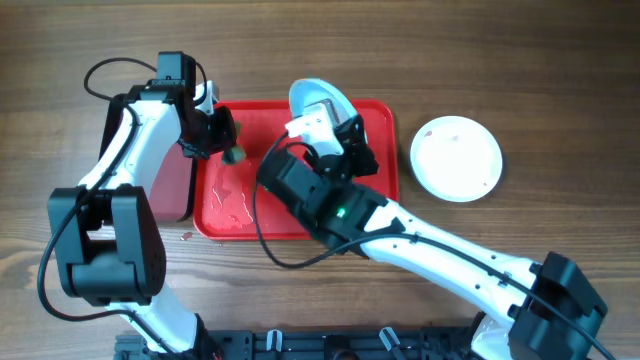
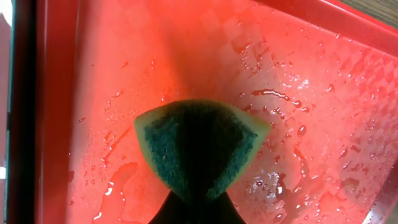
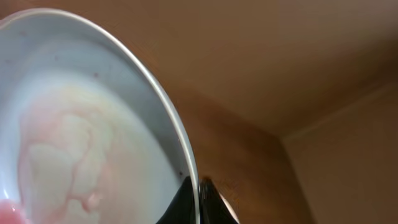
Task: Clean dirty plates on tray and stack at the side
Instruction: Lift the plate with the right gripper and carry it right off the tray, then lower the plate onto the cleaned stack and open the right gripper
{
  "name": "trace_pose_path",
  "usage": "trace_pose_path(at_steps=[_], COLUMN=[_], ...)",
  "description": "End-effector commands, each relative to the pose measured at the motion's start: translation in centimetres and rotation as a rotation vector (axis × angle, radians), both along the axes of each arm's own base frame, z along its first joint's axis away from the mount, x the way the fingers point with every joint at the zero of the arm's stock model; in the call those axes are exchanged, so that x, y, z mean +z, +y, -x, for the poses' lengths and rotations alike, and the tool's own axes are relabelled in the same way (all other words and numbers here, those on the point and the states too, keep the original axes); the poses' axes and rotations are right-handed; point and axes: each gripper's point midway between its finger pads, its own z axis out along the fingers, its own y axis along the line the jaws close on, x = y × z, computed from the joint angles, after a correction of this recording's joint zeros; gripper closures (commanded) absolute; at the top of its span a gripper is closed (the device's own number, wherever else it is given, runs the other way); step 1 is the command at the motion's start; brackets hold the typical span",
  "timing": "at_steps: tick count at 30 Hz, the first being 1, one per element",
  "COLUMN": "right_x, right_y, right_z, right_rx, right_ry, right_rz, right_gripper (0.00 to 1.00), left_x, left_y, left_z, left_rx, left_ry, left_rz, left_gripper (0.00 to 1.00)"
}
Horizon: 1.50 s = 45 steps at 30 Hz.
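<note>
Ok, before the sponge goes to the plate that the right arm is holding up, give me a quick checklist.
1. Sponge grip: left pincer shut on the sponge, ok.
2. Plate grip: right pincer shut on the held plate at its rim, ok.
3. Sponge touching held plate: not ok, they are apart in the overhead view.
4. Held plate clean: not ok, pink smear in its middle.
5. Dry tray: not ok, water lies on it.
6. The side plate clear of both arms: ok.
</note>
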Motion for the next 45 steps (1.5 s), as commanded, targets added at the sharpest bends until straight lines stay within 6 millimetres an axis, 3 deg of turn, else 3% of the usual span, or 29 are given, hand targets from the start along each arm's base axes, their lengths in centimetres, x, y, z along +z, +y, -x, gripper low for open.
trace_pose_path(at_steps=[1, 11, 14, 16, 17, 19, 20, 21, 23, 24, 25, 27, 28, 31, 34, 36, 37, 42, 45], right_x=[3.5, 3.7, 1.9, -0.8, -0.6, 2.6, 3.3, 2.5, -1.7, -2.7, -2.1, 0.4, 0.1, -4.0, -3.8, -6.0, -6.1, -1.6, -2.5], right_y=[0.0, 0.8, 3.4, 5.2, 3.5, -1.2, -2.3, -1.9, 2.8, 4.3, 3.2, -0.7, -1.1, 2.4, -0.6, -2.7, -4.5, -12.8, -18.7], right_z=[0.2, -0.1, 0.4, 2.1, 2.3, 1.7, 1.4, 0.9, 1.4, 2.4, 2.4, 1.3, 0.9, 1.8, 2.0, 2.2, 2.0, 0.1, -0.2], right_rx=[-0.021, 0.019, 0.147, 0.227, 0.158, -0.058, -0.111, -0.077, 0.162, 0.229, 0.179, -0.007, -0.014, 0.169, 0.050, -0.041, -0.109, -0.208, -0.368], right_ry=[-0.079, -0.063, 0.011, 0.113, 0.093, -0.068, -0.104, -0.063, 0.150, 0.206, 0.164, 0.018, 0.028, 0.249, 0.217, 0.310, 0.313, 0.343, 0.359], right_rz=[0.048, 0.068, -0.003, -0.086, -0.029, 0.104, 0.113, 0.081, -0.051, -0.066, -0.013, 0.037, 0.012, -0.112, -0.065, -0.199, -0.256, -0.695, -0.890], right_gripper=[0.96, 0.96, 0.96, 0.96, 0.96, 0.96, 0.96, 0.96, 0.96, 0.96, 0.96, 0.95, 0.96, 0.96, 0.96, 0.96, 0.96, 0.96, 0.96], left_x=[0.4, 0.3, 0.3, 0.3, 0.3, 0.3, 0.3, 0.3, 0.3, 0.3, 0.3, 0.3, 0.3, 0.3, 0.3, 0.3, 0.3, 0.4, 0.3], left_y=[0.6, 0.6, 0.6, 0.6, 0.6, 0.6, 0.6, 0.6, 0.6, 0.6, 0.6, 0.6, 0.6, 0.6, 0.6, 0.6, 0.6, 0.6, 0.6], left_z=[0.0, 0.1, 0.1, 0.1, 0.1, 0.1, 0.1, 0.1, 0.1, 0.1, 0.1, 0.1, 0.1, 0.1, 0.1, 0.2, 0.2, 0.1, 0.1], left_rx=[-0.015, -0.015, -0.015, -0.015, -0.015, -0.015, -0.015, -0.015, -0.015, -0.015, -0.015, -0.015, -0.015, -0.015, -0.015, -0.015, -0.015, -0.015, -0.015], left_ry=[-0.021, -0.018, -0.017, -0.017, -0.017, -0.017, -0.017, -0.017, -0.017, -0.017, -0.017, -0.017, -0.017, -0.017, -0.018, -0.016, -0.015, -0.018, -0.017], left_rz=[-0.040, -0.040, -0.040, -0.040, -0.040, -0.040, -0.040, -0.040, -0.040, -0.040, -0.040, -0.040, -0.040, -0.040, -0.040, -0.040, -0.040, -0.040, -0.040], left_gripper=[0.96, 0.96, 0.96, 0.96, 0.96, 0.96, 0.96, 0.96, 0.96, 0.96, 0.96, 0.96, 0.96, 0.96, 0.96, 0.96, 0.96, 0.96, 0.96])
